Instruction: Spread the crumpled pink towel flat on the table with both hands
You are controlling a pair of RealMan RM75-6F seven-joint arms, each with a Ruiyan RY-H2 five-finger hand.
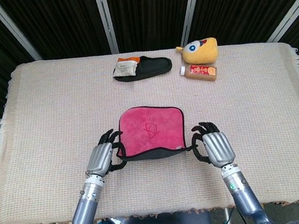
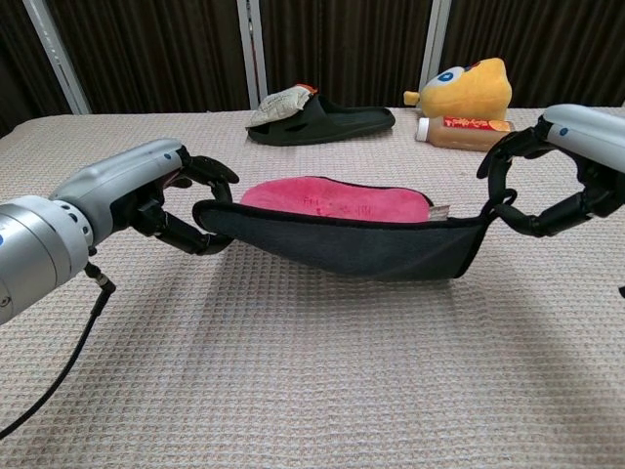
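Beige woven cloth (image 1: 42,112) covers the whole worktop, fringe along its near edge, slightly rumpled at the left side. Nearest the cameras, left robot hand (image 1: 101,156) and right robot hand (image 1: 213,146) each pinch one near corner of the pink towel (image 1: 151,129). Dark fingers (image 2: 210,176) curl around the left corner; same on the right. Near hem is lifted off the cloth and stretched between both hands, sagging in the middle, dark underside showing in the chest view. Far half of the towel lies flat on the worktop, pink face up, faint embossed mark at its centre. Towel sits centre of the worktop, toward the near side.

Farther back, well apart from the towel: black slipper (image 1: 150,68) with a crumpled packet (image 1: 125,67) tucked in it. Right of that, a yellow plush toy (image 1: 202,50), and a small bottle (image 1: 200,71) lying on its side just in front of it.

Behind the worktop, dark curtain panels (image 1: 150,13) with pale metal frame bars (image 1: 105,17).
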